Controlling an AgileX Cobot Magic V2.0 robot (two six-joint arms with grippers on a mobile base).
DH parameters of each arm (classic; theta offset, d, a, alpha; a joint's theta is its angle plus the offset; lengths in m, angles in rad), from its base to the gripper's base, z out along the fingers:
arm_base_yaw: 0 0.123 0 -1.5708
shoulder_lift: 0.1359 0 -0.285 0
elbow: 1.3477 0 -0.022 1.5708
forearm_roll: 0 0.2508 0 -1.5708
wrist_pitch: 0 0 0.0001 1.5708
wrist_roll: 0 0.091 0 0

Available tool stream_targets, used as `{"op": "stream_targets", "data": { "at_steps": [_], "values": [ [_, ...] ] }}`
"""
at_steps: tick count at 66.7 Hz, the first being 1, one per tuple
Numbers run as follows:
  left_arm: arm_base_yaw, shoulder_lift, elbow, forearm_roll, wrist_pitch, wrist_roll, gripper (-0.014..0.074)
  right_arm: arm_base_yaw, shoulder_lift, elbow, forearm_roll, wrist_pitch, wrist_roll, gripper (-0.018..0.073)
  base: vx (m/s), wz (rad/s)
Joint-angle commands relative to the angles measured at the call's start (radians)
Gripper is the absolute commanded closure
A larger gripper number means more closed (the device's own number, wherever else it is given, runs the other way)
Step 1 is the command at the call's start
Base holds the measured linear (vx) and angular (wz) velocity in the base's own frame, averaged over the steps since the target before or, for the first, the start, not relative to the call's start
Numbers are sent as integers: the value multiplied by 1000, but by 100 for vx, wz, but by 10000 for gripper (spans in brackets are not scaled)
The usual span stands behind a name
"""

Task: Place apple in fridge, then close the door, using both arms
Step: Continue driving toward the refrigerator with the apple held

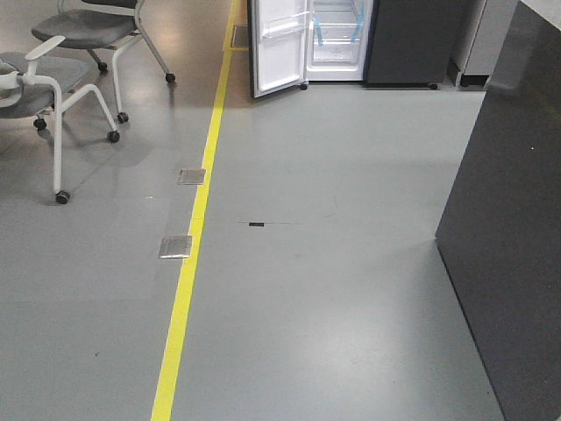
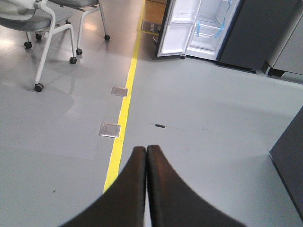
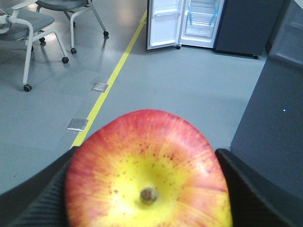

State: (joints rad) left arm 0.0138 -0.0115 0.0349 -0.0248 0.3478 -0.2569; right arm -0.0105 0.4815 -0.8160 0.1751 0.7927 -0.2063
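within right pincer (image 3: 147, 191), apple (image 3: 147, 151) held; fridge (image 1: 337, 39) door (image 1: 280, 48) open.

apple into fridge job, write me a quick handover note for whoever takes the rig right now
Left tool: shut, empty, fingers pressed together, pointing over the floor.
Right tool: shut on the apple, stem dimple facing the wrist camera.
Fridge: far end of the floor ahead, well away from both arms. Its door stands open, white inside showing.
Done: apple is picked up.
Left: get to the fridge, set the apple inside, release, then close the door. The left tool looks free for that.
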Motion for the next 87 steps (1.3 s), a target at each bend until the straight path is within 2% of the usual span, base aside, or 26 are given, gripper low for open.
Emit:
{"op": "stream_targets", "data": {
  "at_steps": [1, 87],
  "values": [
    [-2, -16, 18, 0, -77, 0, 602, 2, 7, -23, 10, -90, 2, 386, 10, 4],
    [-2, -16, 18, 0, -77, 0, 602, 2, 7, -23, 10, -90, 2, 386, 9, 1]
  ]
}}
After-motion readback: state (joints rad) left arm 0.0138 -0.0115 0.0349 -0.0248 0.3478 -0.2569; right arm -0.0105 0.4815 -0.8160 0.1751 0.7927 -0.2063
